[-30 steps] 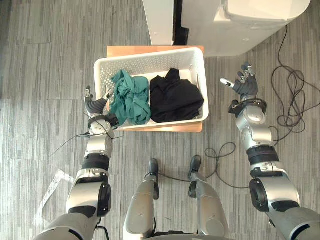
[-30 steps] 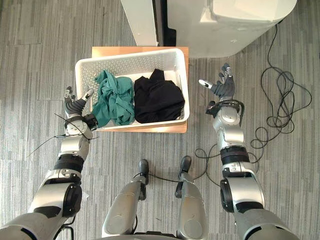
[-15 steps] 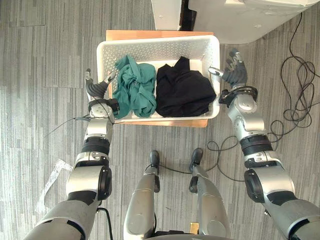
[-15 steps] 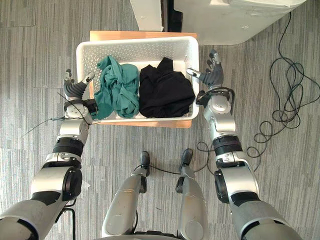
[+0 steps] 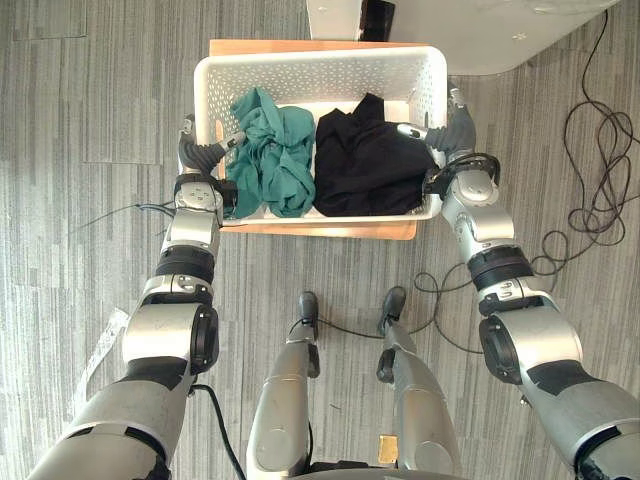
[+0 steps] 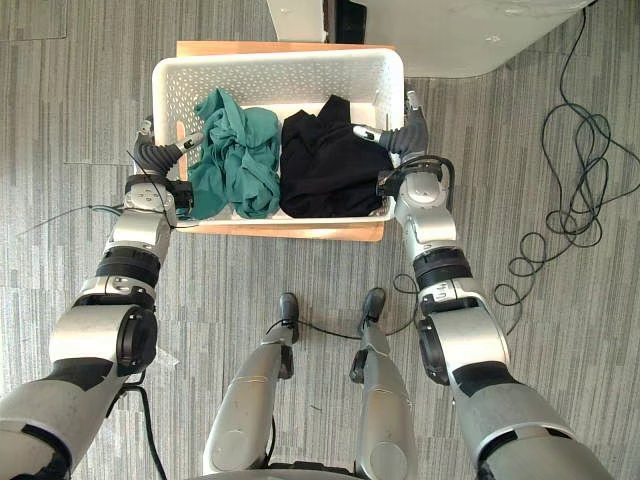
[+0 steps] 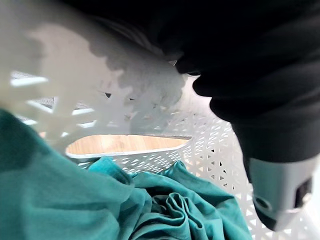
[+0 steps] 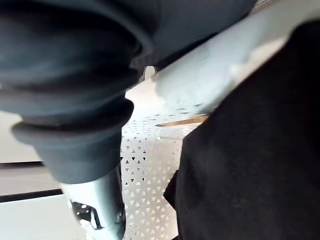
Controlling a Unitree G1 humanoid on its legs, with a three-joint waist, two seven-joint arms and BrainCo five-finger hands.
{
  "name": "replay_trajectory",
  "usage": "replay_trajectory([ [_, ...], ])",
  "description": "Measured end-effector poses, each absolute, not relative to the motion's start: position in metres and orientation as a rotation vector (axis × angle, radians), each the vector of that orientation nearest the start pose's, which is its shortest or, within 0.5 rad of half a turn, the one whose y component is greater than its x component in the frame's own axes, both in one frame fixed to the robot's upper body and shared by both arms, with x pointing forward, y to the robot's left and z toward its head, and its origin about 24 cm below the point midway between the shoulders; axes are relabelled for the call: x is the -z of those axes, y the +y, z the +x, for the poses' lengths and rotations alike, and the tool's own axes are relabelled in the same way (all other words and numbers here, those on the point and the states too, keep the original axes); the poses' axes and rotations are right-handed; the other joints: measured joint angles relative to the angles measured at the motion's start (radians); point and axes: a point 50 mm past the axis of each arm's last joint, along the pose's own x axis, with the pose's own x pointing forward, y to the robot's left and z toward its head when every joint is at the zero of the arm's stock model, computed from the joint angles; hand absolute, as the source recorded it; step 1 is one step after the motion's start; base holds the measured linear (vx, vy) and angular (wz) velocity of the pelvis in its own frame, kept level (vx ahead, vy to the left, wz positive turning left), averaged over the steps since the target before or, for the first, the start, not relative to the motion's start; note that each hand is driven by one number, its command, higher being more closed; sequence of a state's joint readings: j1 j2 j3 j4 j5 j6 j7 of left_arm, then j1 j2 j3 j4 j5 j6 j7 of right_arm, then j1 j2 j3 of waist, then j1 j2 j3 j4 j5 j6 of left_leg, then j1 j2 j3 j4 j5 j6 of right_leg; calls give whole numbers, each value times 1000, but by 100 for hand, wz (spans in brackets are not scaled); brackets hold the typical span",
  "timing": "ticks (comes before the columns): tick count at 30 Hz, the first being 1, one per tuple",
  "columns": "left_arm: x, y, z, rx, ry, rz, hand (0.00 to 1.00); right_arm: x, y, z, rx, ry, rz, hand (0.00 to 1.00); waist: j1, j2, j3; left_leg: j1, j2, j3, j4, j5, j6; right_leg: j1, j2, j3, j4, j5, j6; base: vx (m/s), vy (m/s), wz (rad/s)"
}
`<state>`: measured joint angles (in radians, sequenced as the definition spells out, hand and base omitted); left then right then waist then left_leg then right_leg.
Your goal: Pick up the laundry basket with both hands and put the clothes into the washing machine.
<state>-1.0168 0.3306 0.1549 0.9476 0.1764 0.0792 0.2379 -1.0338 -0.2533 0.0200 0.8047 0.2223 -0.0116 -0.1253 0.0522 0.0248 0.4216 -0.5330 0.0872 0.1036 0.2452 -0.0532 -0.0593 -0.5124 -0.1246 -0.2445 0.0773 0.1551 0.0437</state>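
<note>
Atop wooden board (image 5: 330, 229), white perforated plastic laundry basket (image 5: 320, 60) w/ teal garment (image 5: 270, 160) + black garment (image 5: 365, 165). L hand (image 5: 200, 158), R hand (image 5: 452, 135) at basket's side rims, both open, thumbs inside. Basket's far edge near white washing machine (image 5: 480, 30); grey floor (image 5: 90, 120) either side

A: What does everything stand on?
B: Grey streaked flooring (image 5: 90, 120), all the way round.
A: And lying on it?
B: A flat wooden board (image 5: 330, 231) toward 12 o'clock. A pale strip of tape (image 5: 105, 345) at 8 o'clock.
A: At the far edge?
B: A white panel (image 5: 335, 15) at 12 o'clock, touching a dark gap (image 5: 377, 15).
</note>
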Motion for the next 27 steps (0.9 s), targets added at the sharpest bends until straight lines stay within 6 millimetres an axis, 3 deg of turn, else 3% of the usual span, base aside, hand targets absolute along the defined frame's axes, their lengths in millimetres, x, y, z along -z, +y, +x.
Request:
replay_trajectory([
  [6,-182,227,411,-358,-7,463,0,-184,-149,415,-1,-125,-51,0,-13,-5,-2,-15,8,0,13,9,0,0,8,6,-14,0,0,-35,-29,2],
  [7,-182,228,411,-353,0,487,0,-183,-148,415,-3,-120,-50,100,-13,-6,-3,-16,9,1,15,9,0,0,9,7,-14,0,0,-34,-27,-6],
  [8,-183,229,411,-338,9,514,100,-180,-149,415,-9,-108,-51,100,-13,-6,-3,-18,12,1,18,9,0,0,11,7,-14,0,0,0,0,0],
  [12,-186,232,412,-311,38,586,100,-172,-153,415,-7,-75,-44,100,-13,-13,-7,-30,23,1,39,8,0,0,21,8,-15,0,0,-30,-40,-1],
  [20,-177,235,412,-250,125,671,100,-140,-164,411,28,59,-32,100,-19,-70,-39,-29,36,11,54,8,0,0,33,18,-18,7,-10,-15,-40,-5],
  [25,-165,229,412,-205,179,665,100,-130,-169,408,48,112,-8,100,-33,-71,-40,-10,37,20,58,8,-1,22,34,26,-32,15,-20,-11,-23,-5],
  [27,-157,224,412,-183,196,658,100,-112,-176,402,70,170,5,100,-36,-71,-40,26,36,30,44,10,-2,50,35,33,-40,16,-21,8,-21,-8],
])
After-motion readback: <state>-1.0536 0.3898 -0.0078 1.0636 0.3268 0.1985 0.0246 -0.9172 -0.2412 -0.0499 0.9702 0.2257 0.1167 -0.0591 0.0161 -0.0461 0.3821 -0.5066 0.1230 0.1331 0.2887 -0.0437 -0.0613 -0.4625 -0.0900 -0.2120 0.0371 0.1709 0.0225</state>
